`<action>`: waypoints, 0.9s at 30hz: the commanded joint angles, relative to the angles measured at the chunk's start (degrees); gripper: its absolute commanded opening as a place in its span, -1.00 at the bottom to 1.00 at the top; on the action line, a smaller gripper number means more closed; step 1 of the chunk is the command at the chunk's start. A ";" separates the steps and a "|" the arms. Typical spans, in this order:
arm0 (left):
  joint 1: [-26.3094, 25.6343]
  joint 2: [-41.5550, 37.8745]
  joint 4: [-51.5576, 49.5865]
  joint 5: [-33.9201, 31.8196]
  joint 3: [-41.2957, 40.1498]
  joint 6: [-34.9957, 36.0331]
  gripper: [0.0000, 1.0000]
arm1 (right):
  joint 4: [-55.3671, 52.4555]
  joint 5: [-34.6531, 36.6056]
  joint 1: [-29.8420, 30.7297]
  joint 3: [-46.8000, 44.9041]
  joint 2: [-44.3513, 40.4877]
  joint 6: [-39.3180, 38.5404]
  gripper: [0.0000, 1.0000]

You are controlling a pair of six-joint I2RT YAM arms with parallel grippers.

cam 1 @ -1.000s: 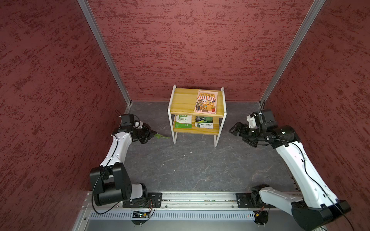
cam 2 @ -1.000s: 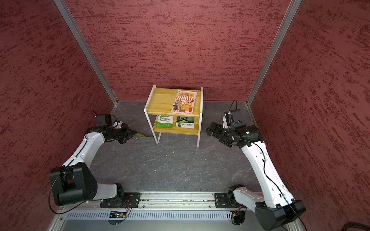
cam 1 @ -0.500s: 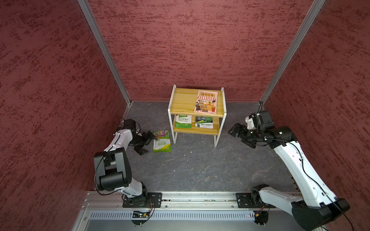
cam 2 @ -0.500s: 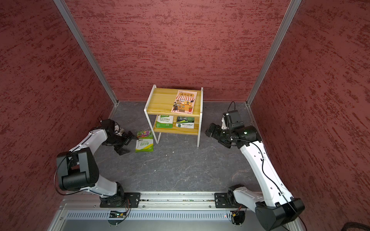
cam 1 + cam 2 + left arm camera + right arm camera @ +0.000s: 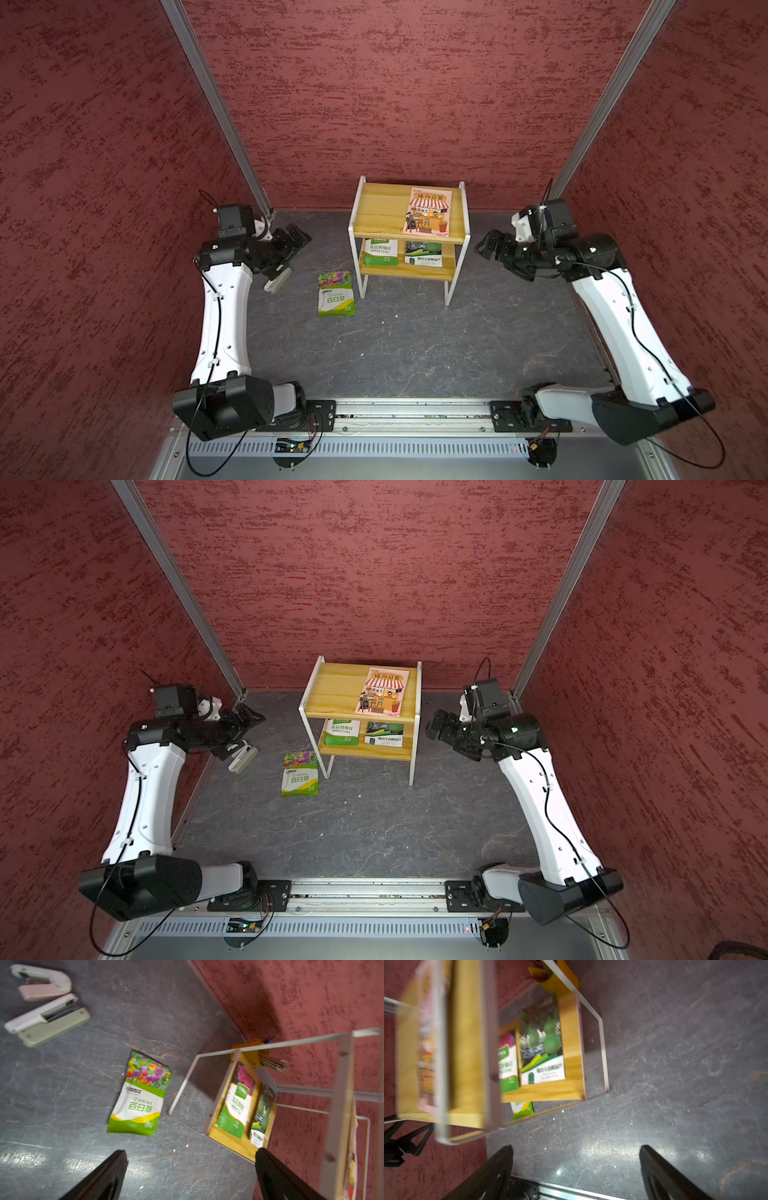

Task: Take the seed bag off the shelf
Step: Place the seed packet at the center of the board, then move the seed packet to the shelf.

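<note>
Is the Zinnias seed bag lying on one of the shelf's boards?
No, the Zinnias seed bag lies flat on the gray floor next to the shelf, off both boards.

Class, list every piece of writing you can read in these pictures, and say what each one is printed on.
"Zinnias": seed bag on the floor.
"百日草": same bag.
"IMPATIENS": green bag on the lower board of the shelf.
Gourd-picture bag: print too blurred.
Booklet on top: title too small to read.
</note>
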 commanded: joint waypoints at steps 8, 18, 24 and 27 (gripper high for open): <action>-12.13 0.87 -1.33 -8.59 5.64 -4.47 0.99 | -10.33 3.05 2.90 42.22 22.85 -4.88 0.97; -17.04 5.16 -2.58 -9.96 9.24 -4.69 0.99 | -0.01 -0.66 12.62 49.00 30.43 -5.06 0.97; -17.01 5.41 -3.16 -9.57 8.69 -5.20 0.99 | 2.26 1.53 18.01 46.90 32.79 -6.31 0.96; -17.03 5.74 -3.00 -8.17 8.05 -4.87 0.99 | 4.51 2.41 18.96 43.59 32.62 -5.77 0.97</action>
